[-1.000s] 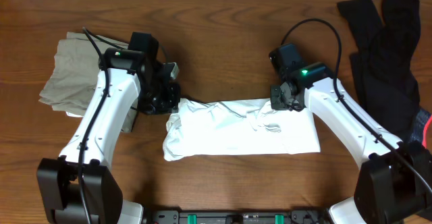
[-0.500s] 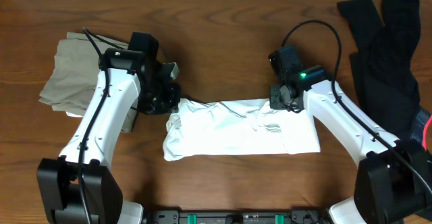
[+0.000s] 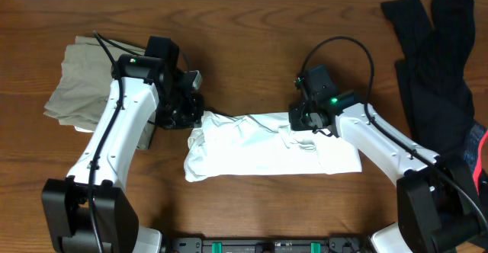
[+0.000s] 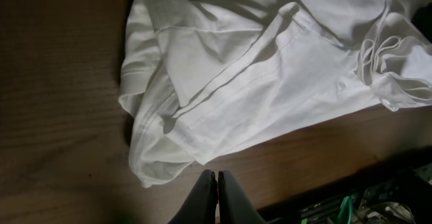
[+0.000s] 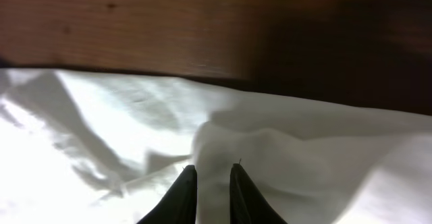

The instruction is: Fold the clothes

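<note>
Centre frame, the white T-shirt (image 3: 271, 150) lies bunched on the worktop (image 3: 252, 47). The right tool (image 5: 210, 183) hovers over its upper edge; the left tool (image 4: 216, 193) is pressed together, empty. The fold is best drawn taut and level.

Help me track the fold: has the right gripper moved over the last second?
Yes. The right gripper has slid left along the far edge of the white T-shirt, away from the black garment at the right.
</note>
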You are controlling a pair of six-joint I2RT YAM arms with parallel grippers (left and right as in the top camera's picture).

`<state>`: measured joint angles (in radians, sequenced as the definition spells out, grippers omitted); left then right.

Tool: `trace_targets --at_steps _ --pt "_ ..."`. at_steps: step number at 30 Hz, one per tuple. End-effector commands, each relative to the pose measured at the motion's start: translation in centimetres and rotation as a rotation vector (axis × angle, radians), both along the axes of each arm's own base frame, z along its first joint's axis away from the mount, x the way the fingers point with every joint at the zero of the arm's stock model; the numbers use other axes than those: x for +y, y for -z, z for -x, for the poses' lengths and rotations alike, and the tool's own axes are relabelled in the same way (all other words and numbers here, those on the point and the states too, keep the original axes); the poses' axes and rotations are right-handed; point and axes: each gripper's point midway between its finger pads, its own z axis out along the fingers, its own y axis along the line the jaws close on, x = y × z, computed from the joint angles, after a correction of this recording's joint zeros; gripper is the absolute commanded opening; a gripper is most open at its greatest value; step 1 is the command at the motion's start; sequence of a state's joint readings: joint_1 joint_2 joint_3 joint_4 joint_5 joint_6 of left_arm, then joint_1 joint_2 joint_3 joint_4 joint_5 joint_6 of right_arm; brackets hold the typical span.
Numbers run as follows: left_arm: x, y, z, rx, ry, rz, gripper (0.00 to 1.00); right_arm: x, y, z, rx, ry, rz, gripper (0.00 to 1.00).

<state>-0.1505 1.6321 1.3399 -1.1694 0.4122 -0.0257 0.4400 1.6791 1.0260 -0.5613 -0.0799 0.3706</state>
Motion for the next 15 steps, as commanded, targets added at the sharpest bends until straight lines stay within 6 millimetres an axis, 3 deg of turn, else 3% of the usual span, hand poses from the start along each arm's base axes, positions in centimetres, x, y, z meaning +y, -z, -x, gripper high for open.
trace_targets --at_steps 1,5,8,15 --pt "0.2 -0.3 -0.1 -0.010 -0.003 -0.003 0.06 1.0 0.4 0.5 0.008 -0.047 -0.014 0.16" --pt "0.2 -0.3 -0.1 -0.010 -0.003 -0.003 0.06 0.2 0.3 -0.1 -0.019 -0.027 0.026 0.16" --pt "0.2 -0.3 -0.1 -0.009 -0.003 -0.003 0.06 -0.7 -0.8 -0.8 -0.059 -0.011 0.045 0.17" --pt "0.2 -0.3 -0.1 -0.010 -0.003 -0.004 0.06 -3.6 -7.8 -2.4 -0.219 0.070 0.006 0.19"
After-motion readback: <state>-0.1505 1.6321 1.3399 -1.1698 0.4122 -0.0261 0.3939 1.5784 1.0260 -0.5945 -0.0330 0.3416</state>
